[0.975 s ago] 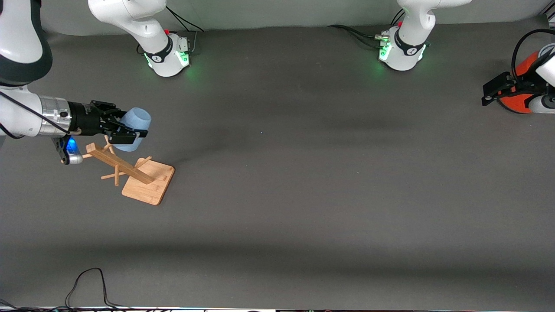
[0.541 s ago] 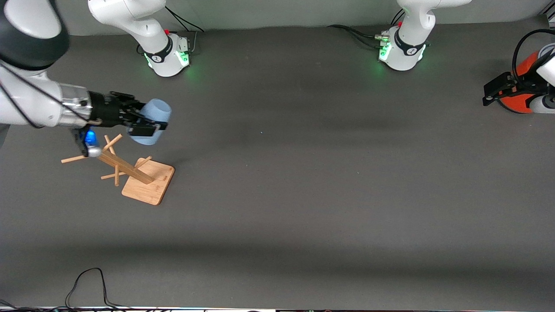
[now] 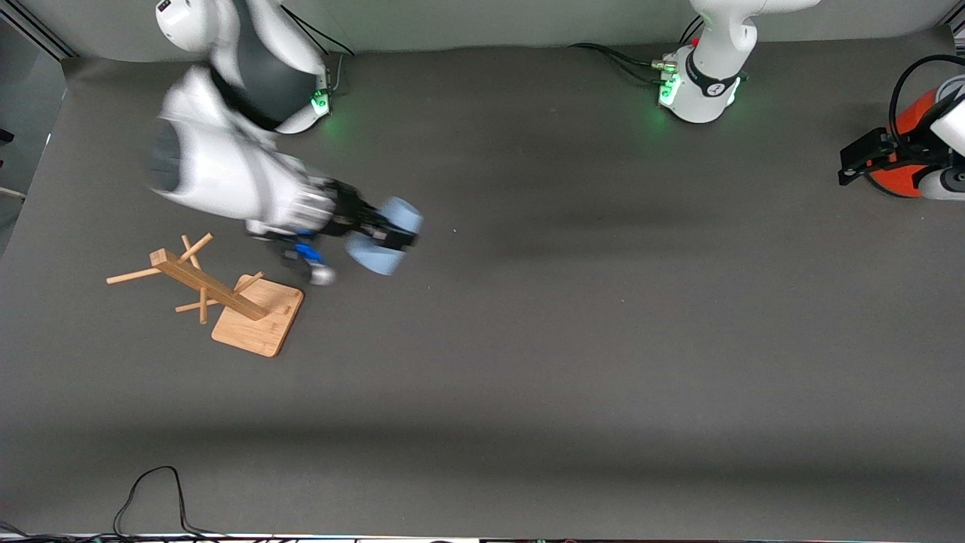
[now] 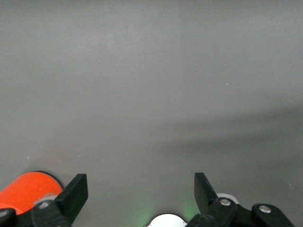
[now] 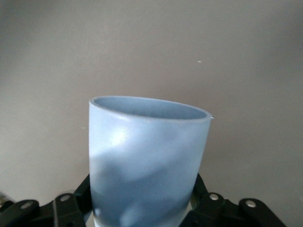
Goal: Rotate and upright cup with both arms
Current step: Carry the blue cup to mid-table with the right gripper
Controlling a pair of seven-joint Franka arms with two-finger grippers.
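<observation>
The right gripper (image 3: 384,235) squeezes the blue cup (image 3: 381,240) sideways over the bench (image 3: 573,339), so next it should probably set the cup down while the open left gripper (image 4: 141,191) waits.

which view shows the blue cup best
The right wrist view: the cup fills it, sharp, its rim in full view, clamped in the right gripper. The front view shows the cup small and blurred, held above the table. The left wrist view does not show it.

Dark grey table (image 3: 603,339), pale wall (image 3: 490,19)
</observation>
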